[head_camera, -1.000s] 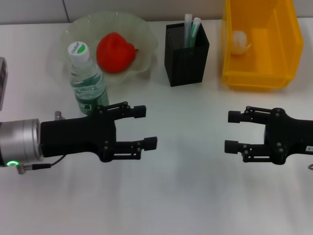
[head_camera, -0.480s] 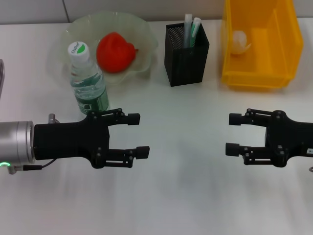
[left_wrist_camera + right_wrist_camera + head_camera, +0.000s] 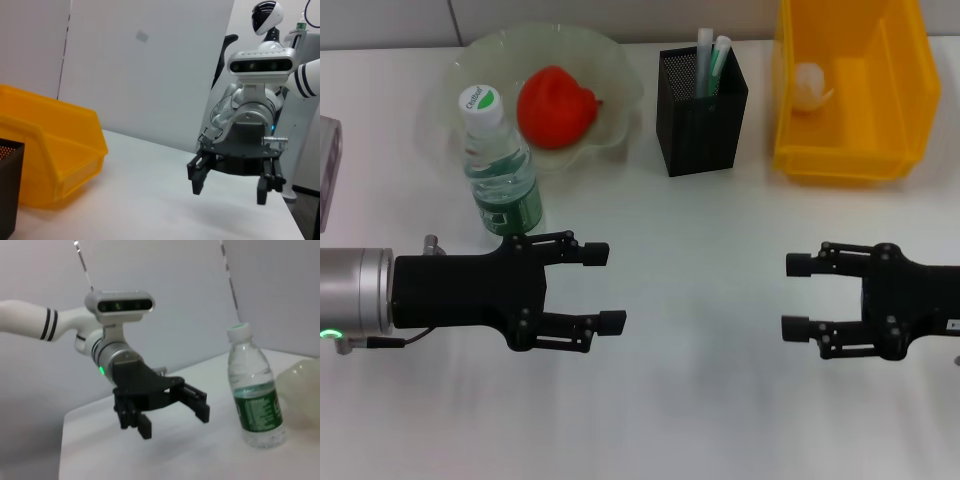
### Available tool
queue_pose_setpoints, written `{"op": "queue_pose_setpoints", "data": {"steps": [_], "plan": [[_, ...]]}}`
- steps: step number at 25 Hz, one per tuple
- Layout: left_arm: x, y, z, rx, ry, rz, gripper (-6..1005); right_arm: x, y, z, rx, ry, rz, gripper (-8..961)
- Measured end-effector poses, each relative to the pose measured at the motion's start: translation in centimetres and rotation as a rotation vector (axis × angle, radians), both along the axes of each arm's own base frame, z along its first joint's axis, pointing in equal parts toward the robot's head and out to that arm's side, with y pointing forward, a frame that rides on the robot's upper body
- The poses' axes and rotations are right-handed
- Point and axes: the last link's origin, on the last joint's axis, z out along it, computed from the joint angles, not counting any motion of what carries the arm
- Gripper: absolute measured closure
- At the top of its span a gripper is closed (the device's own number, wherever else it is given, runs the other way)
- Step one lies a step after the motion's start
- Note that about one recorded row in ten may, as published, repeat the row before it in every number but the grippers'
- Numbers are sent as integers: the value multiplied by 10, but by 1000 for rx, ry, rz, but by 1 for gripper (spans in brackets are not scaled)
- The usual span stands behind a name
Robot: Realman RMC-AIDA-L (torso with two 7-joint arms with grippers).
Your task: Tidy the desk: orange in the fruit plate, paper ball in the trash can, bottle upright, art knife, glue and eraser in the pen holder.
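Both end effectors hover released over the counter (image 3: 700, 400), left end effector (image 3: 605, 287) nearer the upright bottle (image 3: 500, 170) just behind it, right end effector (image 3: 798, 296) well apart. Farther back, the orange (image 3: 555, 106) sits in the fruit plate (image 3: 615, 70), the paper ball (image 3: 809, 86) in the trash can (image 3: 900, 90), so little seems left.

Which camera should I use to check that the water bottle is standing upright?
Use the right wrist view: it shows the bottle side-on, upright on the table, cap to base. The head view sees the bottle from above, so any tilt is harder to judge. The left wrist view misses it entirely.
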Motion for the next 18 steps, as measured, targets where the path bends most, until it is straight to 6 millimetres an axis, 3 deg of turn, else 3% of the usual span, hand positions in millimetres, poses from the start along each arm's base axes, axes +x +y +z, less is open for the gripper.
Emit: {"op": "queue_pose_setpoints", "data": {"steps": [18], "plan": [[-5, -3, 3, -8, 7, 21, 157, -6, 0, -7, -44, -19, 37, 165]]}}
